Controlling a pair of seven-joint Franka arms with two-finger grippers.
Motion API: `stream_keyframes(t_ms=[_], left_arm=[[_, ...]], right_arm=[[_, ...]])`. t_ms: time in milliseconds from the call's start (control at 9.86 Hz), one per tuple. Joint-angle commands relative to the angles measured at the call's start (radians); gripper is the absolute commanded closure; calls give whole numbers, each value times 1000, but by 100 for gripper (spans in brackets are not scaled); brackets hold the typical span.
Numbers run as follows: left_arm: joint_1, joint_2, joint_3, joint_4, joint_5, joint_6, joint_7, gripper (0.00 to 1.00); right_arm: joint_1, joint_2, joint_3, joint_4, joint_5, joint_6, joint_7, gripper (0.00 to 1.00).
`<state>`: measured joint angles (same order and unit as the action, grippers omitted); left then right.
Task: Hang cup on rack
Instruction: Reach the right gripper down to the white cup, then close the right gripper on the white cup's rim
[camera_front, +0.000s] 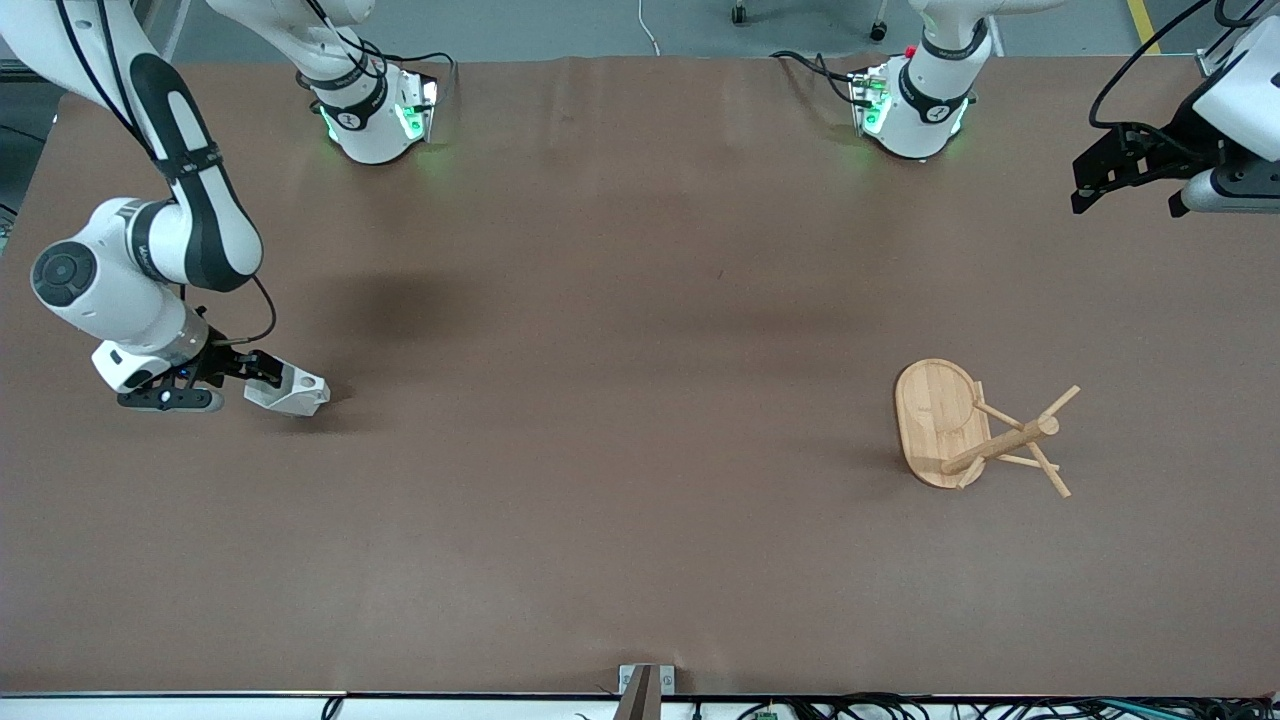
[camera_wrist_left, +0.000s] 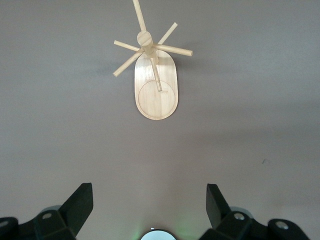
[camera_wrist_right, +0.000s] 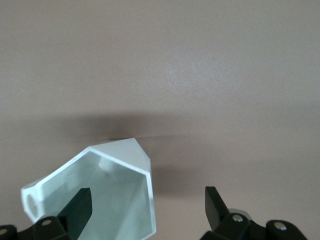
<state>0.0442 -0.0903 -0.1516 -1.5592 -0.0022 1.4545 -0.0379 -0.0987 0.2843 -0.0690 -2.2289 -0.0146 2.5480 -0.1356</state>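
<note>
The white faceted cup (camera_front: 292, 393) sits on the table at the right arm's end, its mouth turned toward my right gripper (camera_front: 266, 380). In the right wrist view the cup (camera_wrist_right: 117, 197) fills the lower part. My right gripper (camera_wrist_right: 147, 197) is open and straddles the cup's wall, with one finger (camera_wrist_right: 80, 202) inside the mouth and the other outside. The bamboo rack (camera_front: 975, 435) stands toward the left arm's end and also shows in the left wrist view (camera_wrist_left: 155, 92). My left gripper (camera_front: 1085, 185) (camera_wrist_left: 150, 192) is open and empty, held high over the table's edge at the left arm's end.
The brown table (camera_front: 620, 350) is bare between the cup and the rack. The two arm bases (camera_front: 375, 110) (camera_front: 915, 100) stand along the edge farthest from the front camera. A small bracket (camera_front: 645, 685) sits at the nearest edge.
</note>
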Motion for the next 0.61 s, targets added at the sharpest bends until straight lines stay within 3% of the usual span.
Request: stream_keyframes(t_ms=[0, 507], left_arm=[[3, 21, 0, -4, -12, -6, 13, 0], [3, 55, 0, 39, -10, -6, 12, 0]], right_arm=[[-18, 42, 8, 8, 8, 43, -22, 7], [-16, 52, 8, 6, 13, 52, -15, 69]])
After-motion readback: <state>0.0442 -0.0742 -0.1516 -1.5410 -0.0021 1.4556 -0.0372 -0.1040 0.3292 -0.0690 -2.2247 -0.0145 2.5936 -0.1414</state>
